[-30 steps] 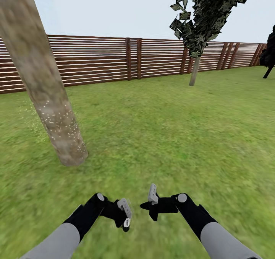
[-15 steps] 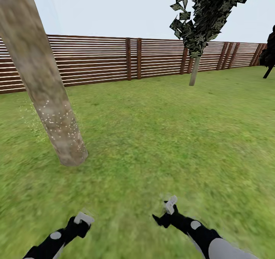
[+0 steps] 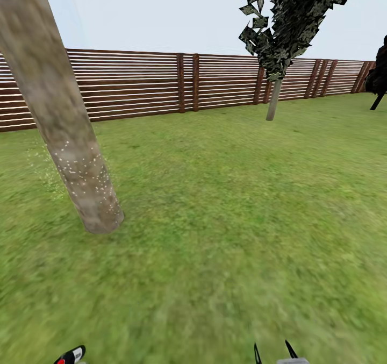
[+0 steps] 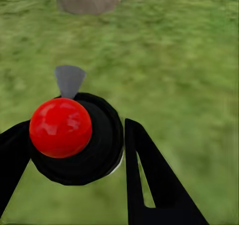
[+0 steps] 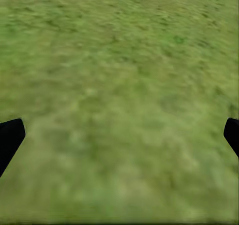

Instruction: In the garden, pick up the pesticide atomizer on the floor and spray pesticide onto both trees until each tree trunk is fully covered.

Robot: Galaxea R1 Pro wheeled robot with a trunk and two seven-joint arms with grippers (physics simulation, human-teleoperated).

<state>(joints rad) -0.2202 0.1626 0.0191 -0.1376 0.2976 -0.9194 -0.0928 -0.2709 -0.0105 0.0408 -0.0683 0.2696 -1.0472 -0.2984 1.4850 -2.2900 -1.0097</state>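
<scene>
A: Grass [image 3: 226, 229], green and mottled, runs back to the red-brown slatted wooden fence [image 3: 140, 87]. Where is the dark bottle-shaped pesticide atomizer with the red top [image 4: 60, 127]?

B: Between the black fingers [image 4: 149, 180] of the left gripper [image 4: 74, 150], which is clamped on its dark body in the left wrist view. The pale grey trigger head [image 4: 69, 80] points toward the base of the thick pale grey-beige tree trunk [image 3: 64, 122]. In the head view its red top shows at the bottom edge.

A: And that trunk?

B: It leans at the left, its lower part speckled with small white dots. A second tree with jagged dark foliage [image 3: 290, 14] stands well apart, near the fence.

A: The right gripper [image 5: 119, 135]?

B: Spread wide and empty, over bare grass.
</scene>
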